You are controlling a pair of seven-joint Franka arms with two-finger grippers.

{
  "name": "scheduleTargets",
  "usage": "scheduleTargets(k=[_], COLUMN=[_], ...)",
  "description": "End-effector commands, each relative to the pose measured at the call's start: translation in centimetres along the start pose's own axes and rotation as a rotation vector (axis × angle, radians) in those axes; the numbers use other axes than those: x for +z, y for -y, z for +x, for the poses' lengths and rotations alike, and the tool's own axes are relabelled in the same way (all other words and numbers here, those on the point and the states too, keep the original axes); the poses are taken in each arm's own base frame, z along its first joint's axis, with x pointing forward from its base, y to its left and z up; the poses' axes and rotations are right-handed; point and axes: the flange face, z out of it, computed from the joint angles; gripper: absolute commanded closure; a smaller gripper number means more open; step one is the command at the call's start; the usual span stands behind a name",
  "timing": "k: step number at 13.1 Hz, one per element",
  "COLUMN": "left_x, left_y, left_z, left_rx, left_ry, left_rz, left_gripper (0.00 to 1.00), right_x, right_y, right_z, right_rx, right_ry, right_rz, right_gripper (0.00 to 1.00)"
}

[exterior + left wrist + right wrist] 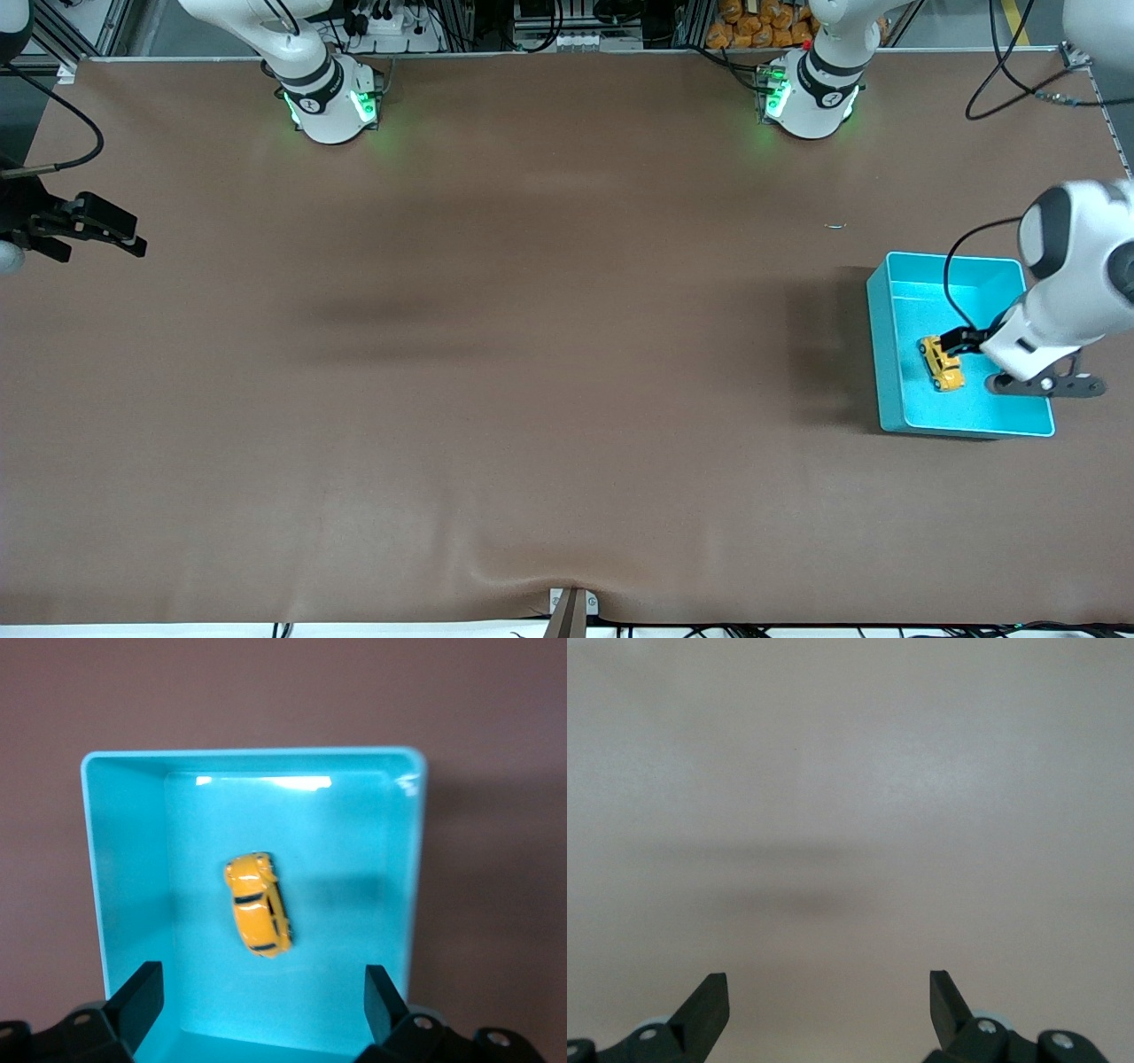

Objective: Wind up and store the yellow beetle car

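table [532,354]: wide brown mat, bare across the middle.
bin [886,354]: teal, at the left arm's end of the table; inside walls show plainly in the left wrist view [124,886].
left arm: reaches in from its end of the table, hand above the bin.
right arm: waits at its own end of the table, over bare mat.
left gripper [959,340]: over the bin, jaws spread wide, holding nothing; both fingers [142,997] apart in the wrist view.
right gripper [111,229]: jaws wide, nothing between them; fingers [709,1001] over plain mat.
car [940,362]: yellow, on its wheels on the bin floor; seen from above in the left wrist view [258,916].
car axis: long axis slants a little across the bin, one end nearer the front camera; which end is the nose, i cannot tell.
car vs left gripper: free of the fingers, lying below the gap between them, touching neither.
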Motion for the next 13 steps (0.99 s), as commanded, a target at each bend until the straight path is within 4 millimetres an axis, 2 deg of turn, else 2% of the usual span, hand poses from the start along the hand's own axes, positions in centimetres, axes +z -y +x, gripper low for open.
scheduleTargets(k=[1, 3, 5, 8, 10, 13], left_x=[-7.2, -12.7, -17.3, -23.9, -26.3, -27.5], left_y=[-2.2, -4.6, -5.6, -6.1, -6.8, -7.7], left_z=[-1.6, -1.7, -2.5, -6.2, -8.3, -8.1], left_rx=[-0.002, 0.022, 0.018, -0.012, -0.042, -0.029], left_ry=[0.005, 0.048, 0.078, 0.031, 0.048, 0.03], left_rz=[-0.024, -0.04, -0.077, -0.09, -0.119, -0.143], left_gripper=[0.0, 0.0, 0.0, 0.0, 0.0, 0.0], right_x=[-0.5, -0.4, -0.4, -0.4, -0.4, -0.4], right_y=[-0.2, -0.1, -0.2, -0.2, -0.2, -0.2], right_z=[-0.6, -0.6, -0.6, -0.6, -0.6, -0.6], right_rx=[0.017, 0.014, 0.017, 0.017, 0.017, 0.016], right_ry=[-0.01, -0.009, -0.007, -0.007, -0.007, -0.007], right_rz=[-0.014, -0.014, -0.014, -0.014, -0.014, -0.014], right_gripper=[0.0, 0.0, 0.0, 0.0, 0.0, 0.0])
